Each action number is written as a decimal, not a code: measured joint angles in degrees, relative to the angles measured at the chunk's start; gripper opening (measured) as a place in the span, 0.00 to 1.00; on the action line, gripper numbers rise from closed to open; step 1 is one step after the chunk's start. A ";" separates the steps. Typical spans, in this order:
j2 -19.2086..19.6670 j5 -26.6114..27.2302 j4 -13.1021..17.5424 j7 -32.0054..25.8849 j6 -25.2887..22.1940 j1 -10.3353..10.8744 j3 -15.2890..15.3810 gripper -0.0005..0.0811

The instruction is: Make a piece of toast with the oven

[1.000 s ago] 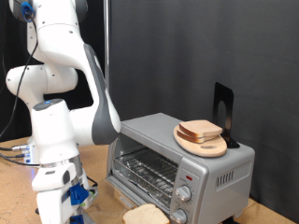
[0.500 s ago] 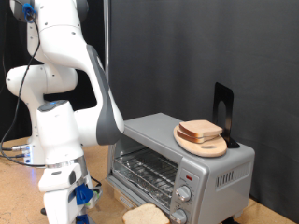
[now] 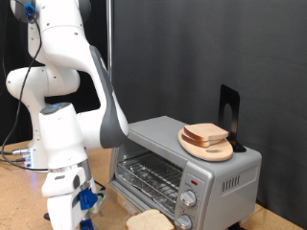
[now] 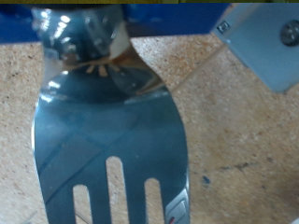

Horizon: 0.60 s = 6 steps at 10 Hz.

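Almost nothing is seen to have moved since half a second ago: the white arm (image 3: 72, 125) is kept in the same low pose at the exterior view's left, its wrist lowered toward the tabletop at about seven o'clock in that view. The gripper itself is cut off by the bottom edge there, and whether its fingers are open or closed cannot be told. In the wrist view a shiny slotted metal spatula (image 4: 107, 140) is shown filling most of the picture, with the speckled tan tabletop (image 4: 243, 140) seen behind it and a grey block (image 4: 266, 42) seen at one corner. The oven (image 3: 182, 168) is placed at about four o'clock in the exterior view, its glass door lowered so that the wire rack (image 3: 149, 177) is exposed. The piece of toast (image 3: 152, 221) is found just in front of the oven, at about six o'clock. On top of the oven a round wooden plate (image 3: 206, 149) is set, with two more slices laid on it.
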 joint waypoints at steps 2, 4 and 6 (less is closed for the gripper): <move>-1.48 0.00 -0.68 -1.03 -2.58 -0.22 0.40 0.45; -3.84 0.00 -2.25 -1.80 -4.41 -0.29 0.40 0.45; -5.95 -0.58 -4.02 -1.96 -5.18 -0.29 0.09 0.45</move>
